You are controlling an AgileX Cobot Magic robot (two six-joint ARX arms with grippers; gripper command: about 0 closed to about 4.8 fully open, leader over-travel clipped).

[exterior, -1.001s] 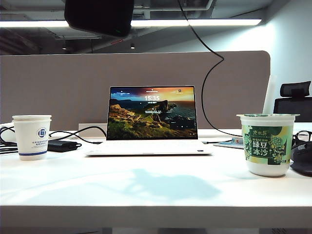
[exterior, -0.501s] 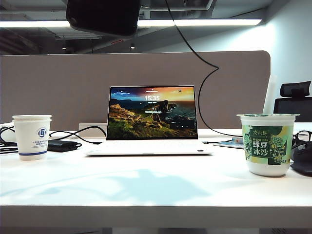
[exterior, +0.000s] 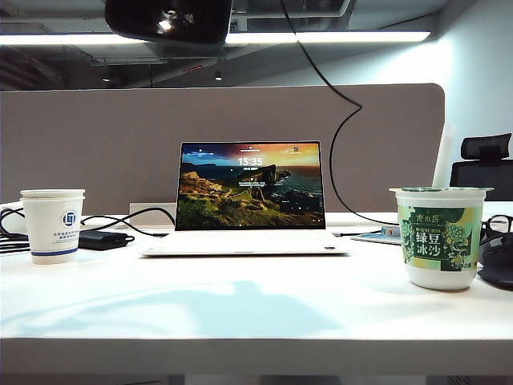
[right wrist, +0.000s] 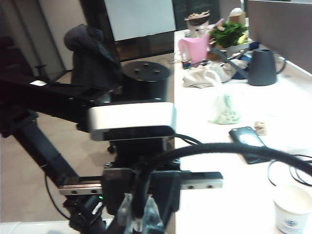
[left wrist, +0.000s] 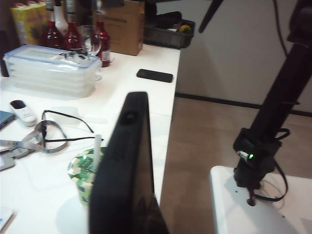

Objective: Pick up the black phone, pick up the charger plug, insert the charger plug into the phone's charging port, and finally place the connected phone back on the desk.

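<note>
On the left of the desk (exterior: pixel 256 313), a white paper cup (exterior: pixel 52 226) is showing a blue round logo over blue print too small to read, and a black power brick (exterior: pixel 102 239) is lying just behind it. In the middle, an open laptop (exterior: pixel 250 186) is displaying a coastal lock screen reading 15:35. A black cable (exterior: pixel 346 120) is hanging down from above to the right of the laptop. At the right, a green tub (exterior: pixel 440 237) is carrying the characters 绿豆冰沙.

The left gripper is staying out of sight. Its jaws are pressed together on the black phone (left wrist: pixel 129 165), which is standing edge-on in the air close before the left wrist camera. The right gripper (right wrist: pixel 141 217) is raised facing the other arm, pinching the black cable. The charger plug's tip is hiding from view.
</note>
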